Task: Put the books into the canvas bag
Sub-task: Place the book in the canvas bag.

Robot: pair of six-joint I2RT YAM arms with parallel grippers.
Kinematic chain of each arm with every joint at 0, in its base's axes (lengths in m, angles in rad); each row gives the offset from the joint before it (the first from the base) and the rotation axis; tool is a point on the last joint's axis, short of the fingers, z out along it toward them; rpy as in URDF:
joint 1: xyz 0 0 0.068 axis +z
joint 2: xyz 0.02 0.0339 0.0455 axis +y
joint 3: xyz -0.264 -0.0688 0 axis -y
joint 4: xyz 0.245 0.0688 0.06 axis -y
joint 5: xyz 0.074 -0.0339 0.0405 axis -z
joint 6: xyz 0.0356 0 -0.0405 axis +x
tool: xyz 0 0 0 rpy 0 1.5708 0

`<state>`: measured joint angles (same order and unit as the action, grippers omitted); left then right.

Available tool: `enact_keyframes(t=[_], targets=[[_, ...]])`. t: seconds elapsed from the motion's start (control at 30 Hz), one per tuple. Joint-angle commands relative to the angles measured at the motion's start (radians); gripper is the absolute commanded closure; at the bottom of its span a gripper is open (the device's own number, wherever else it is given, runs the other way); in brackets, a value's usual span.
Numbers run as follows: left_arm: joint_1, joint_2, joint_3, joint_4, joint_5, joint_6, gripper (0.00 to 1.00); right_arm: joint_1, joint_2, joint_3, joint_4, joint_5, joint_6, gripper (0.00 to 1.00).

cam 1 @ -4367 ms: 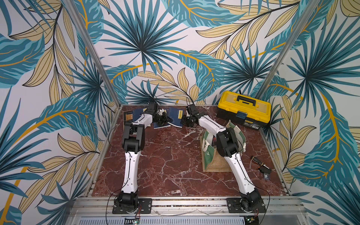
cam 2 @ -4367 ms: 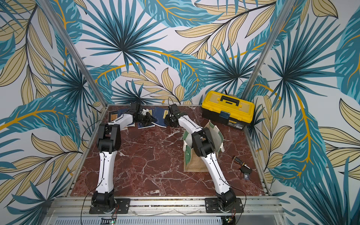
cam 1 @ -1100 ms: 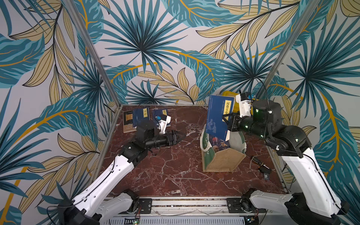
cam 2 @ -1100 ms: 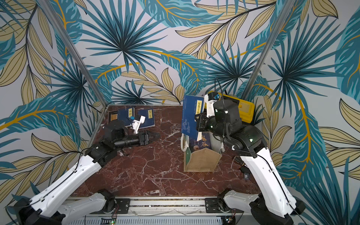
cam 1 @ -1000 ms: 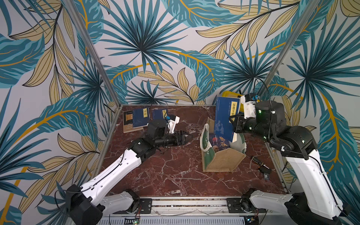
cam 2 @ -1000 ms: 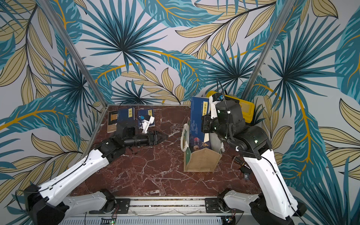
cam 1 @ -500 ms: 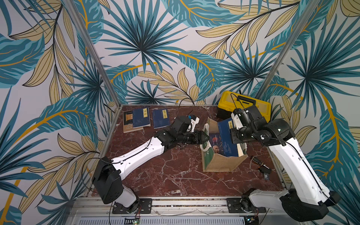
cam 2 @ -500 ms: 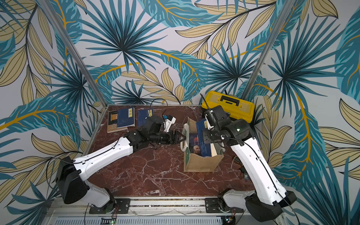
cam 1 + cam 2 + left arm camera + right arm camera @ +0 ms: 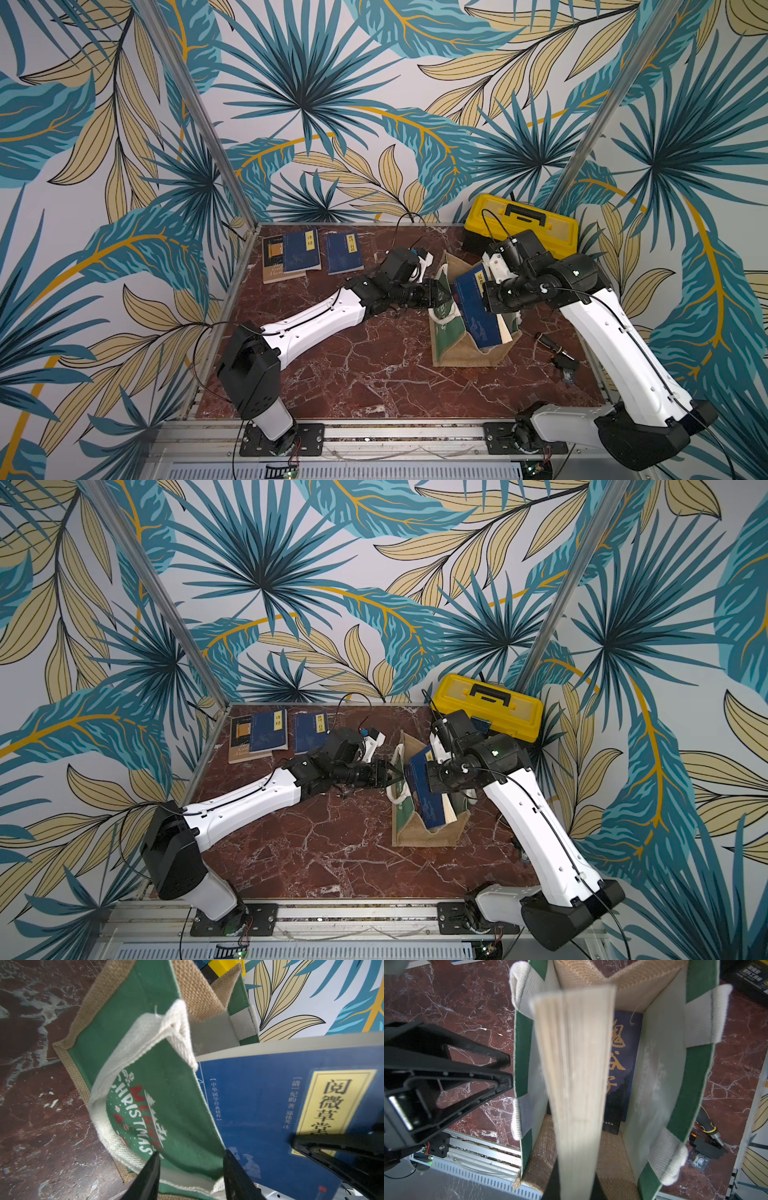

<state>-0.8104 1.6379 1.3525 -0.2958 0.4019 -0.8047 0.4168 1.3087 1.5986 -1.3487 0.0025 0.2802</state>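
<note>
One book (image 9: 474,318) (R end effector (image 9: 487,296) clamped topside) tilted w/in canvas bag (image 9: 465,359).

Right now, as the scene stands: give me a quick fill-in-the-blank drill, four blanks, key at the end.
1. The right tool is shut on a navy paperback with a ____ title label, tilted partway into the green-panelled tan jute bag.
2. The left tool has its jaws astride the bag wall printed "Merry ____".
3. At the far left corner of the red marble table, ____ more paperbacks lie flat.
4. The yellow plastic toolbox has a ____ handle.
Missing: yellow; Christmas; three; black.
</note>
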Motion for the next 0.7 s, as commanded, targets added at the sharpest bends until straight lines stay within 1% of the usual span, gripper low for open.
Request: enact_keyframes(t=[0.0, 0.1, 0.23, 0.37, 0.47, 0.57, 0.67], targets=[[-0.008, 0.008, 0.053, 0.015, -0.017, -0.011, 0.5, -0.019, 0.021, -0.069, 0.071, -0.068, 0.05, 1.0], [-0.009, 0.018, 0.06, 0.006, -0.01, -0.013, 0.51, -0.033, 0.039, -0.108, 0.134, -0.145, 0.063, 1.0], [-0.016, 0.008, 0.076, -0.006, -0.019, -0.008, 0.5, -0.043, 0.064, -0.109, 0.139, -0.158, 0.065, 1.0], [-0.044, -0.02, 0.106, -0.054, -0.124, 0.005, 0.42, -0.059, 0.063, -0.09, 0.12, -0.137, 0.054, 1.0], [-0.07, -0.015, 0.143, -0.073, -0.175, 0.012, 0.4, -0.067, 0.055, -0.053, 0.095, -0.126, 0.045, 1.0], [-0.09, 0.028, 0.21, -0.122, -0.205, 0.029, 0.4, -0.075, 0.053, -0.012, 0.068, -0.117, 0.037, 1.0], [-0.098, 0.09, 0.285, -0.253, -0.268, 0.031, 0.4, -0.081, 0.06, -0.004, 0.065, -0.121, 0.035, 1.0]])
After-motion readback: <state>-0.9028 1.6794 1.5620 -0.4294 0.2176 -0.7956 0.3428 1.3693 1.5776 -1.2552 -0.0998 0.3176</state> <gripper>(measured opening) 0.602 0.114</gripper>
